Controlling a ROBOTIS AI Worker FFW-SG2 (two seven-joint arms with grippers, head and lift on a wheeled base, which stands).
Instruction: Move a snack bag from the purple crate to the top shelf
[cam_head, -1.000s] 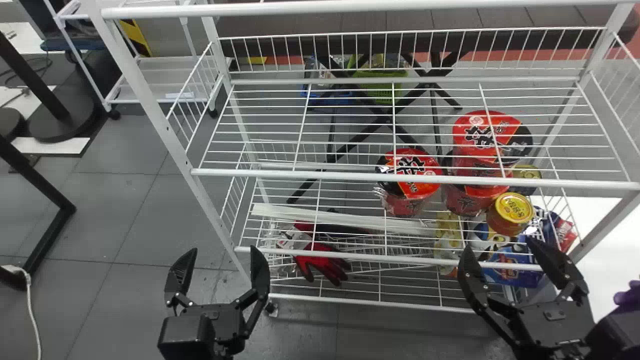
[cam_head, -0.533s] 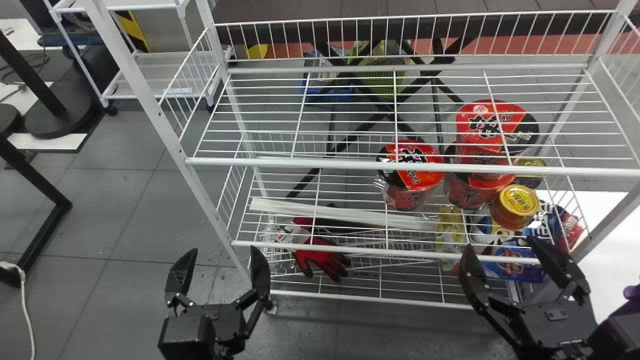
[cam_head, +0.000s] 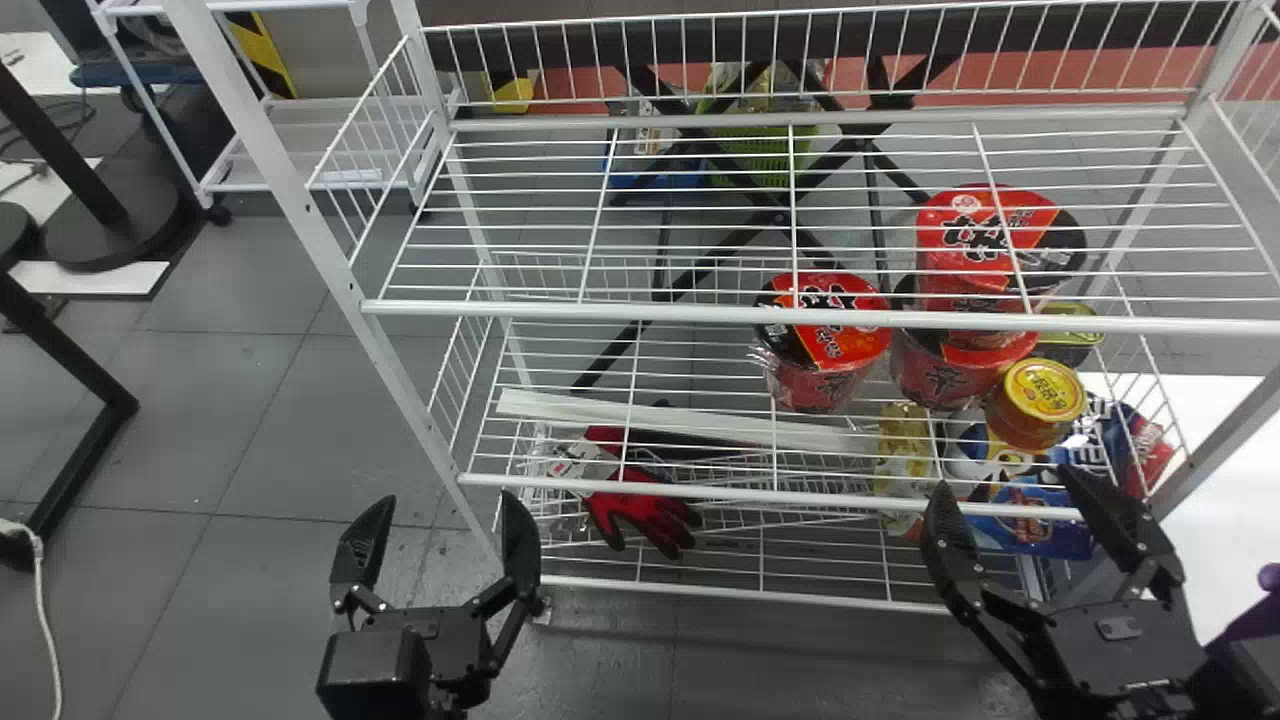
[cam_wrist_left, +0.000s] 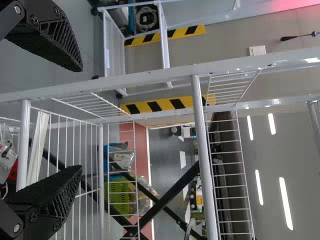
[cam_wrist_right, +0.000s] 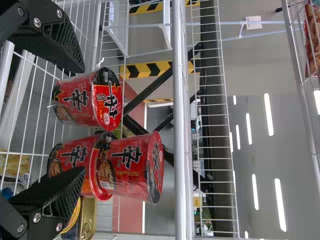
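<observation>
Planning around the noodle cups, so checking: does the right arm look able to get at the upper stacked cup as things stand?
Probably yes: the right pincer is open, and nothing blocks the front of the upper stacked cup, though the shelf rail above it may limit headroom.

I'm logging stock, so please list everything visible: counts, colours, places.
Rack: one, white, ahead
Noodle cups: three, red and black, middle shelf
Jar: one, yellow lid, beside cups
Tin: one, gold, beside cups
Gloves: count unclear, red, lower rack
Strips: count unclear, white, lower rack
Packages: count unclear, blue and yellow, lower right
Packet: one, red-brown, upper rack
Baskets: two, blue and green, behind
Cart: one, white, background left
Left end effector: one, black, lower left
Right end effector: one, black, lower right
</observation>
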